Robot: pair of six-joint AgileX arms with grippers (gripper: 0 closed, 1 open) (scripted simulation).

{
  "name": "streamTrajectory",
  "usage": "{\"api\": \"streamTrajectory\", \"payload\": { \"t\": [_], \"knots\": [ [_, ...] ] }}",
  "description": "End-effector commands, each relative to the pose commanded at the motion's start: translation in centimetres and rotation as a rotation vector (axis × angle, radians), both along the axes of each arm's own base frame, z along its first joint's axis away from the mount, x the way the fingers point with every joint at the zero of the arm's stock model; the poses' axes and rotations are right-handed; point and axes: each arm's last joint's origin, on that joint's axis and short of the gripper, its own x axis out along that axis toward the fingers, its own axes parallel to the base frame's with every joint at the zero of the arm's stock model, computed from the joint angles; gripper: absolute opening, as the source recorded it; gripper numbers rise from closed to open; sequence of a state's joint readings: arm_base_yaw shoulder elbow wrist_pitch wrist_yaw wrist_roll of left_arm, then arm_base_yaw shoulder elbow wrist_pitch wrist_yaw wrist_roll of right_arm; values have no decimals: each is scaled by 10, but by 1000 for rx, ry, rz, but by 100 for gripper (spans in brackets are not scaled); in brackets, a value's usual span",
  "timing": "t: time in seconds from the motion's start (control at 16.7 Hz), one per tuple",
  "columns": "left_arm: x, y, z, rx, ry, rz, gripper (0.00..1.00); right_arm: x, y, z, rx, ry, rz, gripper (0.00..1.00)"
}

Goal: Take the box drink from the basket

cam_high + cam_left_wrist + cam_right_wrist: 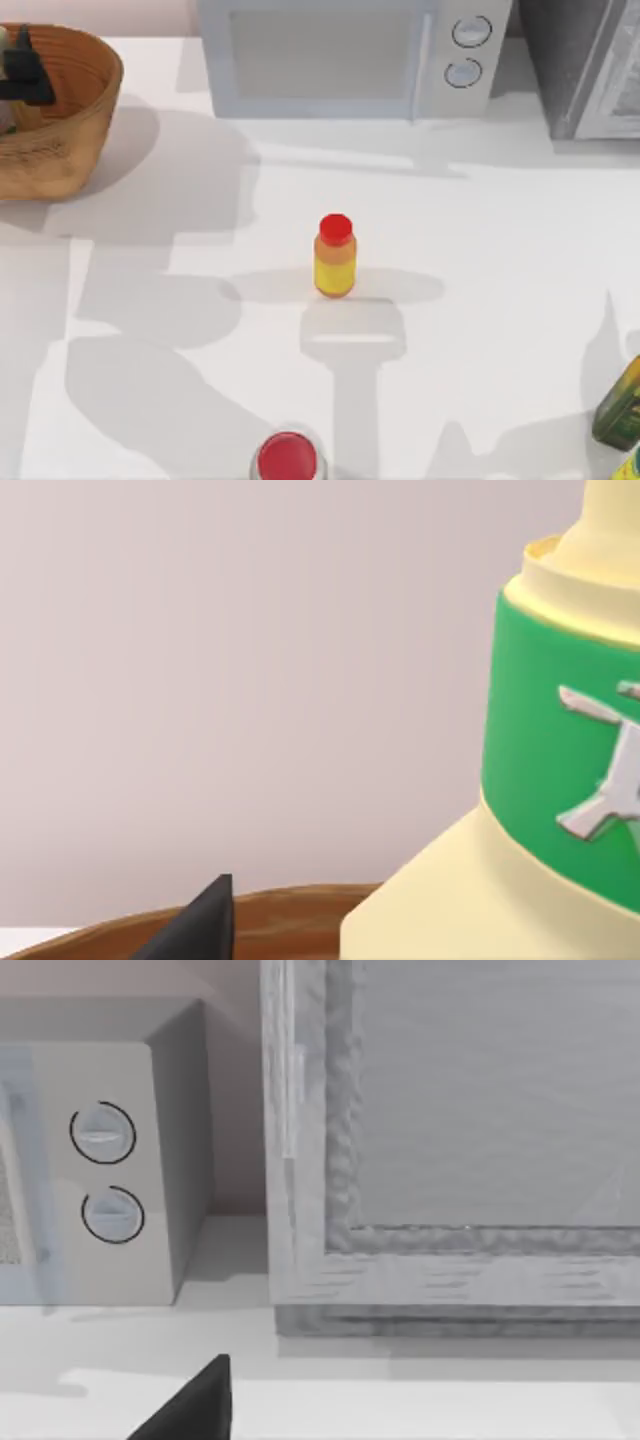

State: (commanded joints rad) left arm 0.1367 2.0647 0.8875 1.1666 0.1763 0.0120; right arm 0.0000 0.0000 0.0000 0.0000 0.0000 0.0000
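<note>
From the top view, the basket (60,130) sat at the far left corner of the table (480,300), and the left gripper (22,70) was down inside its mouth, dark against the wicker. A sliver of the box drink (4,42) showed at the frame's left edge beside the gripper. Mid-table stood a small yellow-orange bottle (335,257) with a red cap, a red-lidded jar (287,460) lay at the near edge, and a dark green-and-yellow carton (620,405) lay at the near right. A microwave (350,55) stood along the far side.

In the left wrist view, the box drink (540,810) loomed very close, its green label and cream shoulder just beside one dark fingertip (200,925), with the basket rim (290,905) below. Whether the fingers were spread wide or already pinching the drink could not be told.

The right wrist view showed the microwave's dials (105,1170) and a grey cabinet (460,1150); the right arm seemed parked, and its finger spacing could not be told either.

The risk looked plain: if the grip sat off-centre on the smooth body, the drink might slip or tilt on lifting, or catch the basket wall and drag the basket along.
</note>
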Motion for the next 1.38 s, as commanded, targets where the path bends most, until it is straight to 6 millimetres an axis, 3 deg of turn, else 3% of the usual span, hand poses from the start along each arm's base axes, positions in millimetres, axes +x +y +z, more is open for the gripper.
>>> {"api": "streamTrajectory", "payload": {
  "t": [0.78, 1.26, 1.38],
  "knots": [
    [0, 0, 0, 0, 0, 0, 2, 0, 0, 0, 0, 0, 0, 100],
    [0, 0, 0, 0, 0, 0, 0, 0, 0, 0, 0, 0, 0, 100],
    [-1, 2, 9, 6, -19, 6, 0, 0, 0, 0, 0, 0, 0, 100]
  ]
}}
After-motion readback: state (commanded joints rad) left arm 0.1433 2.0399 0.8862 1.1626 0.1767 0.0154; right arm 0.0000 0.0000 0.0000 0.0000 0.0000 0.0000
